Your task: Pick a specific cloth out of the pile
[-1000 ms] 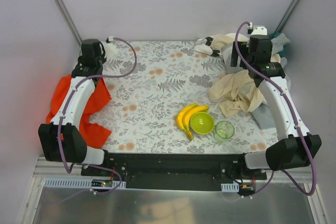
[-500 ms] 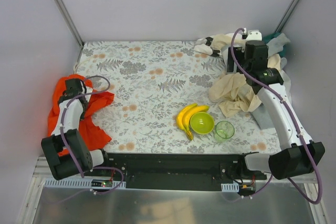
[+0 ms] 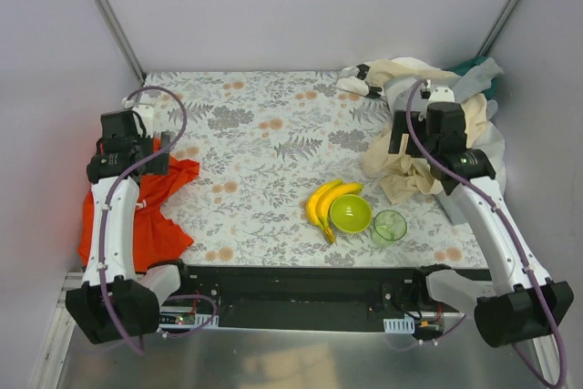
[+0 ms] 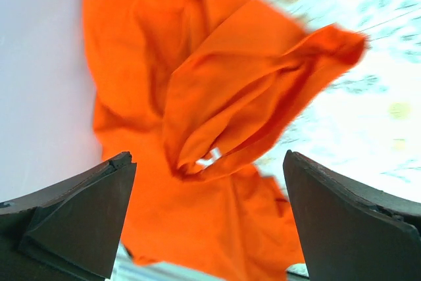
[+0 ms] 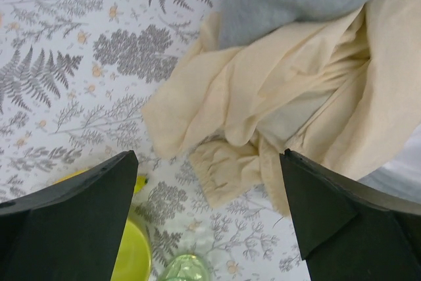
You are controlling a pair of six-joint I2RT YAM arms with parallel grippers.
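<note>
The cloth (image 3: pixel 146 225), bright orange-red, lies crumpled on the patterned table at the left edge, against the side wall. My left gripper (image 3: pixel 130 159) hovers just above its far end, open and holding nothing. In the left wrist view the cloth (image 4: pixel 217 90) fills the space below the open left gripper (image 4: pixel 207 157). The pile (image 3: pixel 405 166) of cream, grey and teal garments sits at the back right. My right gripper (image 3: pixel 428 138) hangs open over its front edge. The right wrist view shows cream and grey folds of the pile (image 5: pixel 296 83) beneath the open right gripper (image 5: pixel 209 156).
Bananas (image 3: pixel 322 202), a green bowl (image 3: pixel 350 214) and a clear green cup (image 3: pixel 390 226) stand at the front, right of centre. The bowl (image 5: pixel 131 255) and cup (image 5: pixel 187 271) also show low in the right wrist view. Enclosure walls stand close on both sides.
My left gripper came down to the table's left edge with the cloth, opened and let it go, then rose. The right arm drew back toward the front of the pile, still open.
</note>
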